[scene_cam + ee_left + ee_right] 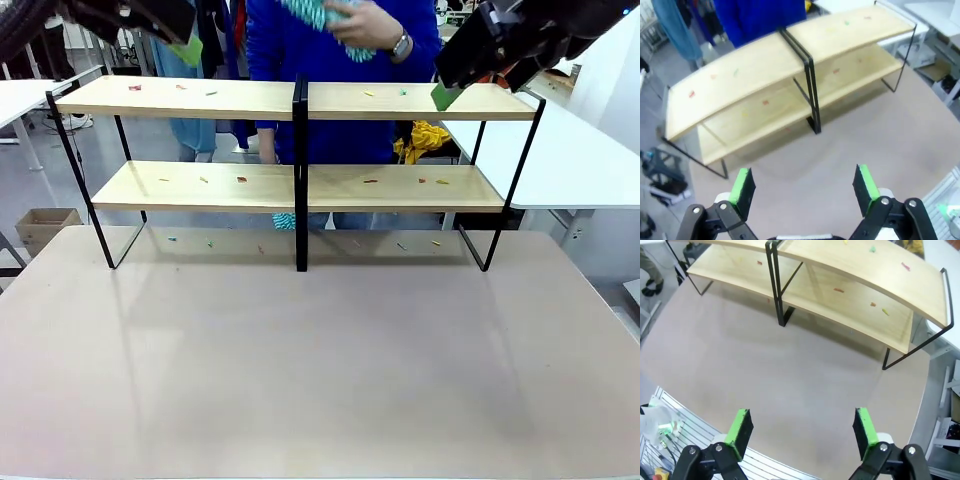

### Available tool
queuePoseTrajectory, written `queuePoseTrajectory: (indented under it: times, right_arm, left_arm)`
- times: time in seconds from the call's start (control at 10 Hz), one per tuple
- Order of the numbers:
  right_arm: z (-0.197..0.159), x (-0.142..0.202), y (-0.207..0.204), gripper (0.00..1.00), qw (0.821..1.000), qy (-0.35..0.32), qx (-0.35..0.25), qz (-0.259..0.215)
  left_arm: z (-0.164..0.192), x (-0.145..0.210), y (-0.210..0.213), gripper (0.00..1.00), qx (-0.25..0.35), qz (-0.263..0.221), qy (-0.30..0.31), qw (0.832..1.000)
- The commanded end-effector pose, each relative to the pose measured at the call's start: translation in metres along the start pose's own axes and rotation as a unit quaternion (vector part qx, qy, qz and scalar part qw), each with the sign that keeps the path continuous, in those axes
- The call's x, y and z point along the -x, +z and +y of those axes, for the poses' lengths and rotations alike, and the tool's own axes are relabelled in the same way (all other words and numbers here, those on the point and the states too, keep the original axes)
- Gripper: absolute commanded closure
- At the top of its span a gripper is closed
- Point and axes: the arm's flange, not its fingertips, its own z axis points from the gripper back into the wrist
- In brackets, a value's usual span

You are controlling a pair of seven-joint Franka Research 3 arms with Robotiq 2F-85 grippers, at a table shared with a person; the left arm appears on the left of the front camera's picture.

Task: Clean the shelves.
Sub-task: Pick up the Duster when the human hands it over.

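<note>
While both arms hang above the table (320, 380), shelves (250, 98): we see them upright on its far part, two black-framed units side by side, each with two wood boards, between the robot and the person.
Scraps (241, 179): small coloured bits lie scattered on all four boards and on the table under the lower boards.
Left gripper (803, 184): we see its jaws spread wide with nothing between the green pads; it looks down on the shelves from high up.
Right gripper (802, 424): likewise spread wide and empty, high over the table, well apart from the shelves.
Person (290, 50): stands behind the shelves in a blue top; a hand (372, 28) holds a teal-and-white striped cloth (305, 10) above the top boards.
</note>
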Motion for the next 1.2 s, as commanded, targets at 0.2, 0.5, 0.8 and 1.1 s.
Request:
queuePoseTrajectory:
  times: [0.2, 0.5, 0.8, 1.1]
  right_arm:
    - [-0.005, -0.003, 0.004, 0.0, 1.0, -0.018, 0.001, 0.005]
    - [-0.006, -0.003, 0.003, 0.0, 1.0, -0.024, 0.0, 0.002]
    - [-0.007, -0.002, 0.003, 0.0, 1.0, -0.023, -0.002, 0.002]
    - [-0.007, -0.004, 0.0, 0.0, 1.0, -0.019, -0.005, 0.006]
  left_arm:
    - [-0.006, 0.016, 0.014, 0.0, 0.028, -0.063, -0.081, 0.994]
    - [-0.002, 0.017, 0.007, 0.0, 0.053, -0.051, -0.082, 0.994]
    - [0.006, 0.022, 0.006, 0.0, 0.057, -0.053, -0.049, 0.996]
    - [0.015, 0.029, 0.011, 0.0, 0.041, -0.08, 0.013, 0.996]
